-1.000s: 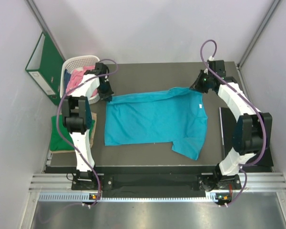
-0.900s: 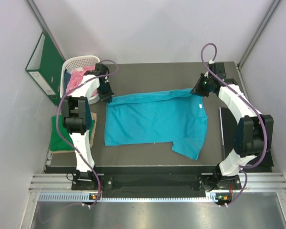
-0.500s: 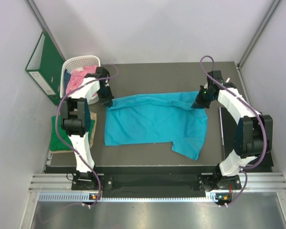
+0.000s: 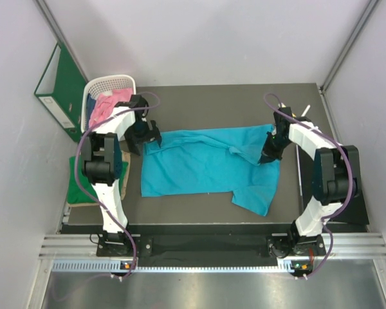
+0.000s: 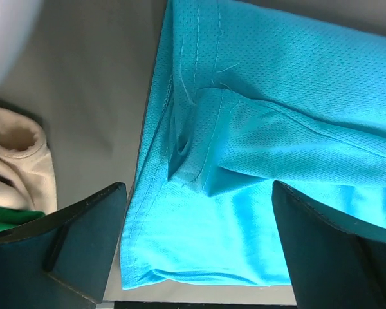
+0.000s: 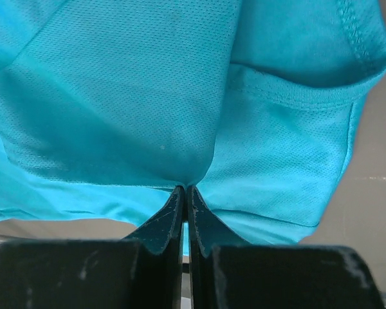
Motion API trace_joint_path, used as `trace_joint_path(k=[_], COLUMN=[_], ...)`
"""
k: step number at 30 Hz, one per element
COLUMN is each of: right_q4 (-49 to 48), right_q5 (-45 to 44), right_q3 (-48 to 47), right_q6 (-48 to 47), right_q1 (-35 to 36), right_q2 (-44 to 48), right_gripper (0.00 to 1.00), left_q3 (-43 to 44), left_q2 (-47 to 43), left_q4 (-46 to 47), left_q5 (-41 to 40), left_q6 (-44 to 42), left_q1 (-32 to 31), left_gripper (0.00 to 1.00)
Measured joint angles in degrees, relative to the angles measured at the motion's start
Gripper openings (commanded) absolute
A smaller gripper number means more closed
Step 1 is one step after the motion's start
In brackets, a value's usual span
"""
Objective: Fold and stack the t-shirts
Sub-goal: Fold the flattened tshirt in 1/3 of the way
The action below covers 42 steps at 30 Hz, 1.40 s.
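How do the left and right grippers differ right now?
The left gripper has its jaws wide open over the teal t-shirt, gripping nothing; the right gripper has its jaws shut, pinching that cloth. The left gripper is at the shirt's left end, the right gripper at its right end. Both are at the same shirt.

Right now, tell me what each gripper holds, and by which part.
Right gripper pinches the teal shirt by a fold near its right end. Left gripper is open, holding nothing.
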State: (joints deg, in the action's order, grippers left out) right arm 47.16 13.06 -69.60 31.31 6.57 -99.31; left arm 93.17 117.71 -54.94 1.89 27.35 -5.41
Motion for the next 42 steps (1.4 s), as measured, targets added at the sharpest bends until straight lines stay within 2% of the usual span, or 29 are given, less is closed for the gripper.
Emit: trace_joint_path(k=[4,5,6,7,8,11,12,14,20,26,28,30,31,32,37,42], right_q4=[1.11,1.49,2.01,2.27,2.49,3.3,3.52,4.37,4.63,1.81,0.31,-0.9,-1.33,-1.57,-2.51,-3.32], right_q5=[-0.44,-0.79,-1.29,-1.64,-1.97,-3.02,-3.3,-4.39,-7.06,-7.19,-7.04,-6.84,-6.62,-6.43,-5.53,-5.14], right_q3=[0.87,0.94,0.96,0.96,0.96,0.94,0.92,0.2,-6.19,-12.0,-13.77,-14.91,-15.3,-15.61,-15.69,-16.09], right_q6=[-1.09,-1.36,-1.64,-1.77,-1.95,-3.13,-3.23,-4.26,-6.45,-6.8,-6.78,-6.73,-6.69,-6.67,-6.19,-5.64], right_q1=[0.02,0.02,0.02,0.02,0.02,0.02,0.02,0.11,0.46,0.7,1.07,1.57,1.88,2.12,2.97,3.06], right_q2=[-0.22,-0.22,-0.26,-0.31,-0.42,-0.96,-1.07,-1.22,-1.27,-2.86,-5.01,-7.34,-8.41,-9.38,-11.21,-11.21], right_gripper=[0.0,0.03,0.22,0.3,0.46,0.66,0.77,0.88,0.93,0.93,0.93,0.93,0.93,0.93,0.92,0.93], left_q3=[1.51,2.12,2.75,3.28,3.78,5.31,5.73,6.73,8.92,14.62,17.14,19.34,20.33,21.38,25.99,27.96], left_q2=[-0.26,-0.26,-0.26,-0.26,-0.26,-0.26,-0.26,-0.31,-0.79,1.29,3.87,7.04,8.7,10.4,17.44,19.56], left_q4=[-0.24,-0.26,-0.24,-0.2,-0.2,-0.22,-0.17,-0.02,0.59,1.07,1.44,1.55,1.46,1.33,0.96,0.9], left_q5=[-0.26,-0.26,-0.26,-0.26,-0.26,-0.22,-0.22,-0.22,0.0,1.49,2.12,2.73,2.91,3.15,3.56,3.96], left_q6=[0.02,0.02,0.02,0.02,0.02,0.0,-0.02,-0.22,-3.45,-7.87,-9.14,-10.19,-10.71,-11.17,-12.76,-13.27], left_q1=[0.0,0.0,0.0,0.0,0.0,-0.07,-0.11,-0.44,-3.82,-9.81,-11.34,-11.98,-12.02,-11.93,-11.37,-11.17], left_gripper=[0.99,0.99,0.99,0.99,0.99,0.99,0.99,0.99,0.96,0.81,0.68,0.45,0.07,0.0,0.0,0.0])
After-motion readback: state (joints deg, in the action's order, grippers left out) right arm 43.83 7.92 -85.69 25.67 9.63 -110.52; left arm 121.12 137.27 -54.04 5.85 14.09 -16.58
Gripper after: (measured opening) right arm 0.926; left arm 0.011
